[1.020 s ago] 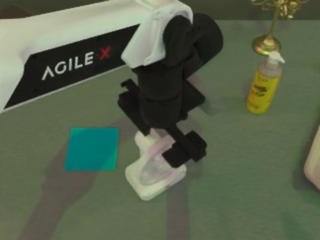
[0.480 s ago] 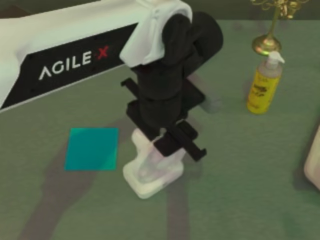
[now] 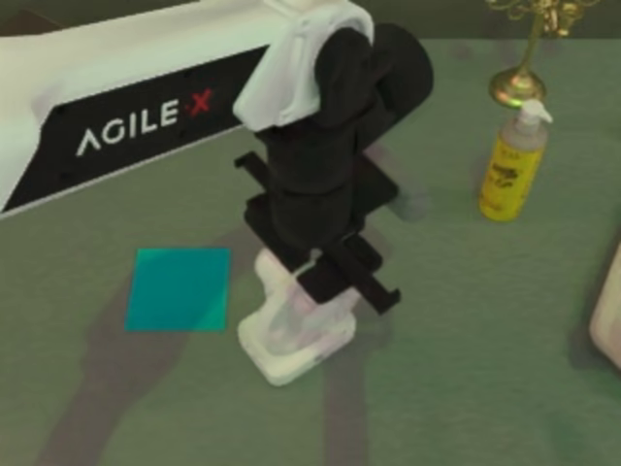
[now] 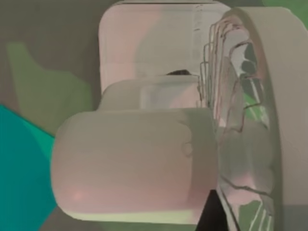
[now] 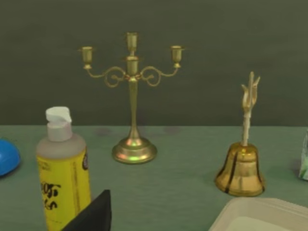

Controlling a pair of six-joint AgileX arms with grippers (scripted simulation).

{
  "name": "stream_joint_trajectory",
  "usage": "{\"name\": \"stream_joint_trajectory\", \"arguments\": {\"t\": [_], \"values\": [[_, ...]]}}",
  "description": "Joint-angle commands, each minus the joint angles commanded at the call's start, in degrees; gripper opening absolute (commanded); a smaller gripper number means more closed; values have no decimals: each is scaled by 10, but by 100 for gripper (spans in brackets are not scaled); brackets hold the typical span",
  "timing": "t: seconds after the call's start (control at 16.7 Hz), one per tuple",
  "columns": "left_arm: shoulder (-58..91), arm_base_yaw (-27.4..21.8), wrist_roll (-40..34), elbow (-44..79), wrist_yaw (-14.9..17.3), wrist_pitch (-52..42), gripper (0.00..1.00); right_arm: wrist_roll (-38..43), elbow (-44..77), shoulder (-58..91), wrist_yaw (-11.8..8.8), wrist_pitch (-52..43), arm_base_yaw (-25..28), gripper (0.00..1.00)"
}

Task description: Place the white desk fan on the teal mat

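Note:
The white desk fan (image 3: 291, 351) stands on the green table just right of the teal mat (image 3: 179, 288), its base apart from the mat's edge. My left gripper (image 3: 335, 272) reaches down from above and is shut on the fan's upper part, hiding the cage face in the top view. The left wrist view is filled by the fan (image 4: 144, 163), its rear knob and cage up close, with one dark fingertip (image 4: 210, 214) against it and a strip of the teal mat (image 4: 19, 168) beside it. My right arm is parked off the top view's right; only one dark fingertip (image 5: 96, 211) shows.
A yellow pump bottle (image 3: 512, 165) and a brass candelabra (image 3: 516, 85) stand at the back right. A white tray (image 3: 609, 316) sits at the right edge. The right wrist view adds a brass hand bell (image 5: 239, 168) and a blue object (image 5: 7, 156).
The left gripper's fingers closed in on the fan and the fan shifted slightly left towards the mat. Over the last half second almost nothing moved.

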Motion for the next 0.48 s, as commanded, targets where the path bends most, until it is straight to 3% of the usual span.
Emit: {"name": "stream_joint_trajectory", "arguments": {"t": [0.48], "values": [[6, 9, -1, 114, 0, -109, 0, 0, 0, 0, 0, 0, 0, 100]]}}
